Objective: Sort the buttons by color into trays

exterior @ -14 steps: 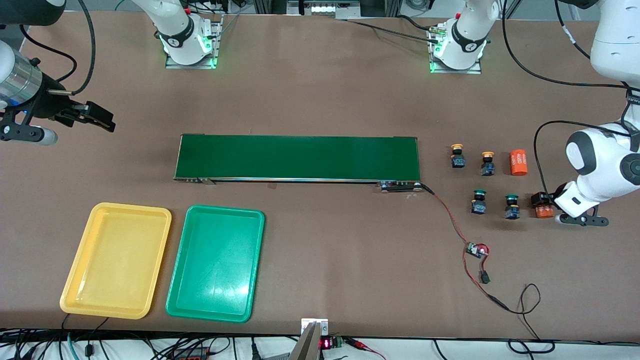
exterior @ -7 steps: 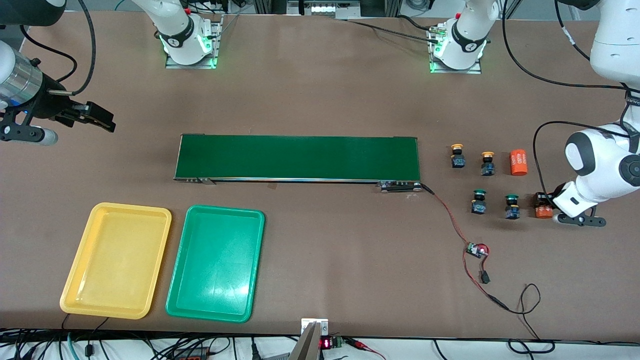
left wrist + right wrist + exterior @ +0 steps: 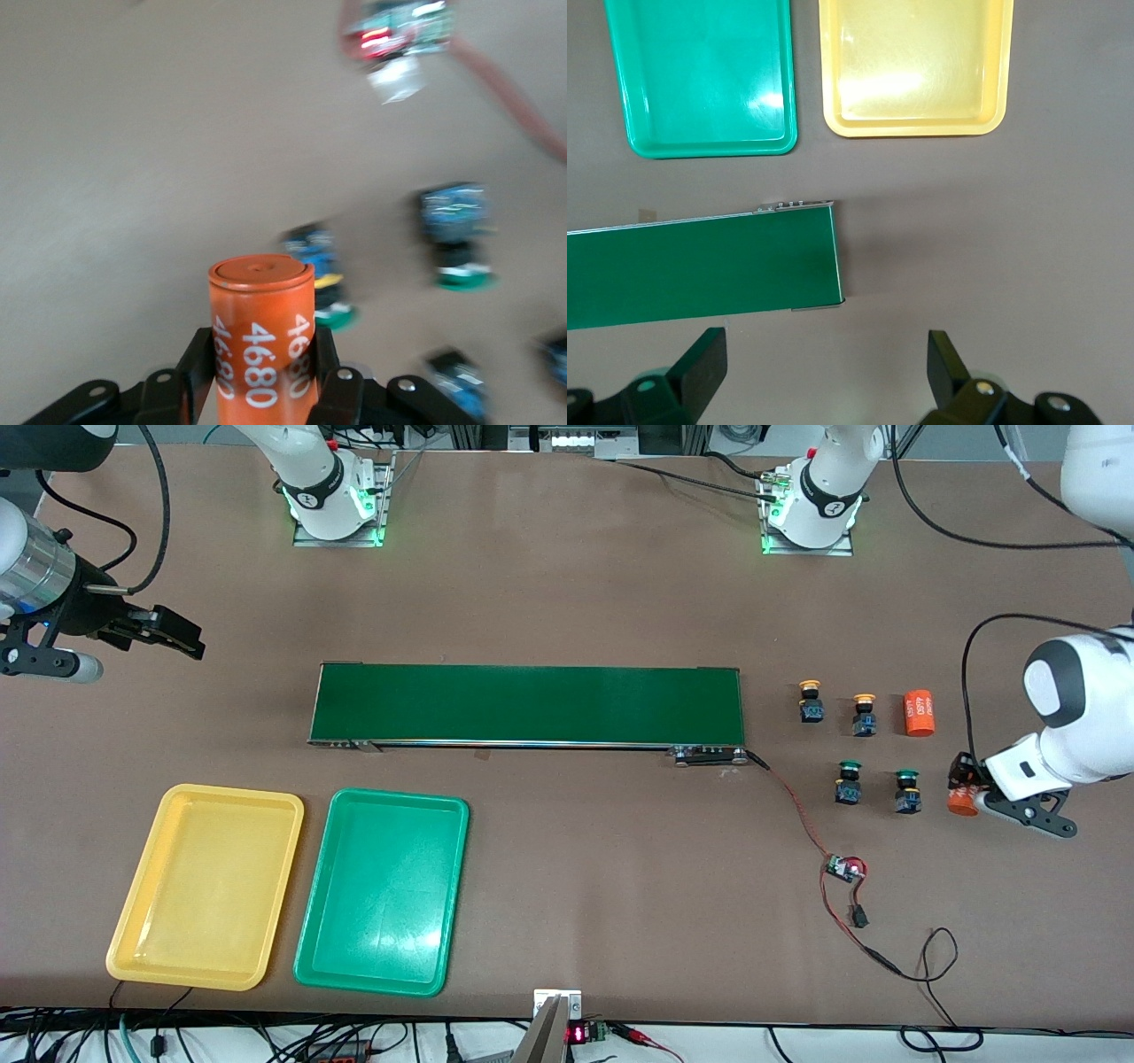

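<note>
Nearest the front camera we find the two trays side by side toward the right arm's end of the table; the yellow tray (image 3: 205,886) lies closer to that end and the green tray (image 3: 382,892) sits just beside it, apart from it; neither holds a button. Toward the left arm's end a small circuit board (image 3: 846,867) lies on the table with a red wire (image 3: 797,808) running up to the belt's corner.

Farther from the camera lie two green buttons (image 3: 849,780) (image 3: 905,790), on their sides and near each other; beside them, at the left arm's end, we see the left gripper (image 3: 961,786) clamped on an orange cylinder (image 3: 960,798); in the left wrist view its fingers (image 3: 197,363) press both sides of that cylinder (image 3: 263,336), which reads "4680" and is held level between them.

Farther again come two yellow buttons (image 3: 810,701) (image 3: 864,714), each roughly in line with a green one, and a second orange cylinder (image 3: 920,713) lying on its side just beside them. The long green belt (image 3: 528,704) spans the middle of the table at about this depth.

The right gripper (image 3: 177,638) waits above bare table off the belt's end at the right arm's side; its fingers (image 3: 700,367) are spread wide with nothing between them.
</note>
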You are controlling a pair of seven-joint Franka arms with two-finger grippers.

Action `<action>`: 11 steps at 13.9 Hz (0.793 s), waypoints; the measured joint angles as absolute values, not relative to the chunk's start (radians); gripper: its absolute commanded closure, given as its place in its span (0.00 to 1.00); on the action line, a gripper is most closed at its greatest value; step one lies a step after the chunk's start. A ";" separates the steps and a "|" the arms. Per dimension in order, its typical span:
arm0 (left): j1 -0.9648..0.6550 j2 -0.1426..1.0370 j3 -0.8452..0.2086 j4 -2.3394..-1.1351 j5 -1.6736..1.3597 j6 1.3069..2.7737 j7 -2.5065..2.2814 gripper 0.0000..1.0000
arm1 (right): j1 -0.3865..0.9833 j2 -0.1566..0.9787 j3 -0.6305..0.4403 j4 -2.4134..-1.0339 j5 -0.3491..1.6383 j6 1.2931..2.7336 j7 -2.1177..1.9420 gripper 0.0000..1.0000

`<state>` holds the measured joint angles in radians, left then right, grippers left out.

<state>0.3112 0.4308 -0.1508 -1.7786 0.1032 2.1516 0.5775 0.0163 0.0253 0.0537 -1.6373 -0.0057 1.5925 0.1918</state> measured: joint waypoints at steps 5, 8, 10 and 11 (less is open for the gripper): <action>0.305 0.370 -0.390 -1.717 0.102 1.880 0.723 0.79 | 0.015 0.026 0.052 -1.637 -0.006 1.592 0.192 0.00; 0.296 0.392 -0.525 -1.723 0.102 1.873 0.846 0.79 | 0.015 0.026 0.051 -1.637 -0.006 1.592 0.192 0.00; 0.284 0.412 -0.604 -1.728 0.102 1.873 0.910 0.79 | 0.014 0.026 0.050 -1.637 -0.006 1.592 0.192 0.00; 0.270 0.423 -0.629 -1.732 0.102 1.873 0.938 0.79 | 0.014 0.026 0.049 -1.637 -0.006 1.592 0.192 0.00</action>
<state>0.2701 0.4229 -0.6293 -1.7316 0.1020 1.8725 0.9384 0.0138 0.0263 0.0495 -1.6374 -0.0057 1.5923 0.1918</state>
